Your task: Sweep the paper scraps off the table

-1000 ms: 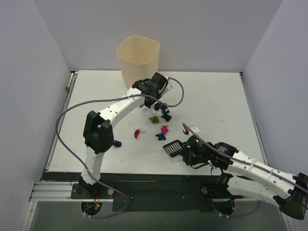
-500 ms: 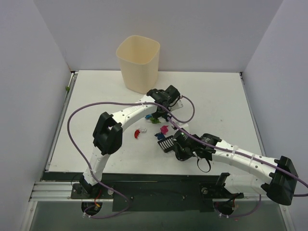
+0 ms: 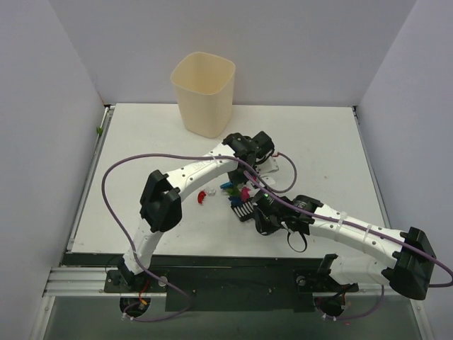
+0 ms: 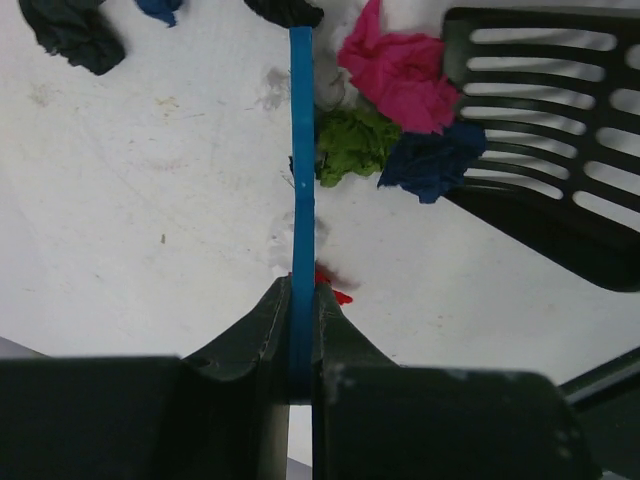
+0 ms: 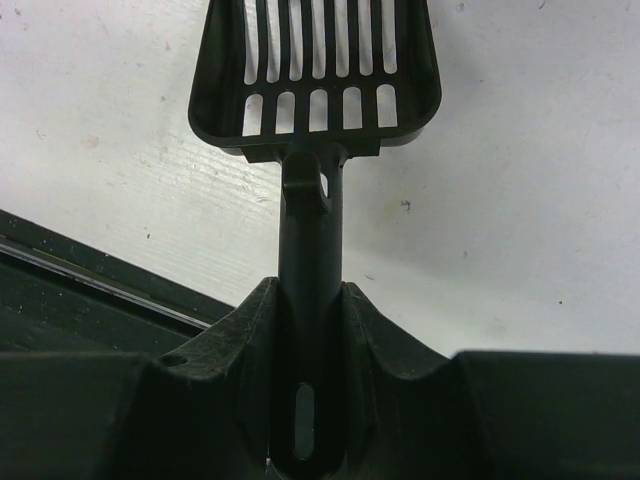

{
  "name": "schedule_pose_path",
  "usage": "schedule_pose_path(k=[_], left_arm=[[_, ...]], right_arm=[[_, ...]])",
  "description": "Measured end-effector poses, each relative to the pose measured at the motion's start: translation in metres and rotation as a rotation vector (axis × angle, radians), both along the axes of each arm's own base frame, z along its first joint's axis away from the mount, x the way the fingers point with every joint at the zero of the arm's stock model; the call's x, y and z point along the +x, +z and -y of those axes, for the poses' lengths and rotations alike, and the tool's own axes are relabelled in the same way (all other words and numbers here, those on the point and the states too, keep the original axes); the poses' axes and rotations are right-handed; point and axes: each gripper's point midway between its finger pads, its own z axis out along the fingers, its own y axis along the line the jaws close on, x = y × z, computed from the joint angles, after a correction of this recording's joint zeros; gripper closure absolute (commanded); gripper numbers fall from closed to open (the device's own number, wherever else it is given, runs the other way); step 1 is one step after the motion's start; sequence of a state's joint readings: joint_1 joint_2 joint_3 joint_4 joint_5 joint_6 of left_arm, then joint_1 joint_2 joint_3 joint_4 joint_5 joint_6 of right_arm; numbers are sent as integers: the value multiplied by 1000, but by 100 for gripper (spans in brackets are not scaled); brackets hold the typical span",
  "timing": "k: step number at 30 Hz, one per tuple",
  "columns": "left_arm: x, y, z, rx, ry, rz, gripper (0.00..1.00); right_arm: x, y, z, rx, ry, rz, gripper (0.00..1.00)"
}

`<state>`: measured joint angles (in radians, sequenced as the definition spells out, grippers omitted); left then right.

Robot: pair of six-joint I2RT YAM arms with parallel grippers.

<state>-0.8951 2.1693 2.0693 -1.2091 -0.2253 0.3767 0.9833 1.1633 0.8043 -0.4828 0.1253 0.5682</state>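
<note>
Three eyes on one table: one overhead, one riding each wrist.

The top view looks down from high behind the arm bases, far enough back to take in the whole table point(image 3: 318, 142) and the bin point(image 3: 204, 92) at its far side. The left wrist view peers forward past the left gripper point(image 4: 300, 300), very close to the tabletop, along the blue stick. The right wrist view does likewise past the right gripper point(image 5: 312, 300), along the scoop point(image 5: 318, 70). The scoop's slotted blade appears in all three views; the paper scraps point(image 4: 400, 70) show in the left wrist and top views.
</note>
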Motion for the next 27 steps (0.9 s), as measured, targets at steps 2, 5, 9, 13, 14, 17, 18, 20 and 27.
schedule_pose_path(k=[2, 5, 9, 13, 14, 17, 18, 20, 27], left_arm=[[-15, 3, 5, 0, -25, -23, 100], [-31, 12, 12, -23, -37, -41, 100], [-25, 35, 14, -65, -4, 11, 100], [-13, 54, 12, -85, 26, 79, 100], [-11, 55, 11, -84, 32, 87, 100], [-9, 55, 9, -74, 40, 98, 100], [-9, 55, 8, -72, 42, 100, 100], [-8, 54, 8, -67, 44, 100, 100], [-7, 24, 14, -20, 43, 55, 100]], right_arm=[[1, 0, 0, 1, -1, 3, 100], [1, 1, -1, 4, -1, 5, 100], [2, 1, -1, 11, -3, 14, 100], [1, -2, 3, 7, -6, 18, 100], [0, -2, 4, 5, -7, 19, 100], [0, -3, 6, 7, -9, 23, 100], [-1, -4, 7, 9, -9, 24, 100], [-2, -5, 9, 11, -10, 28, 100], [-2, -7, 11, 9, -12, 31, 100]])
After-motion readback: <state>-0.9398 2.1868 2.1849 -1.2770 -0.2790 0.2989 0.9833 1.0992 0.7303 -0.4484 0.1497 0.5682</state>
